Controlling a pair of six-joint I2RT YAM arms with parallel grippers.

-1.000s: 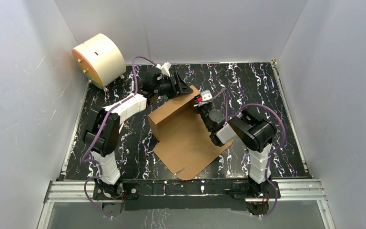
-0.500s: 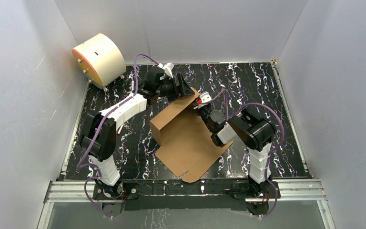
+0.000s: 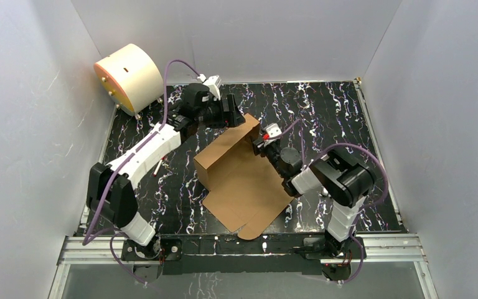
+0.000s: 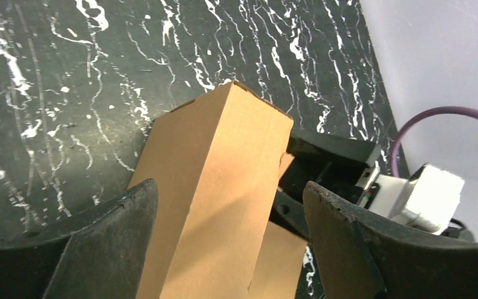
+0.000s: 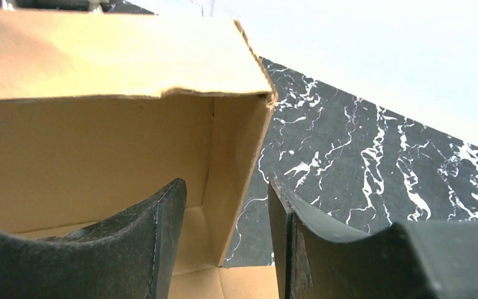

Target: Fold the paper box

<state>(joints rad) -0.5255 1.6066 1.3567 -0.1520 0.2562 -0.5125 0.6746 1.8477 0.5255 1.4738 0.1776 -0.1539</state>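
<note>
Left hand [image 4: 227, 190]: fingers spread wide on either side of the raised far wall of the box [image 3: 243, 180], touching neither face. A second ago this hand sat closer in on that wall with a narrower gap. The arm has since drawn back toward the far left.

Right hand [image 5: 224, 187]: now parted as well, where it was much narrower a second ago. The short upright wall at the box's far right corner stands between its fingers [image 5: 155, 243], clear of both as far as can be seen.

Box: lies mid-bench [image 3: 348, 112], far wall standing, broad near panel flat toward the arm bases. Its position is little changed.

Assessment: both hands have let go and the raised wall holds unaided, so that crease appears set. The near panel is not yet folded, so the task is judged partly done.
</note>
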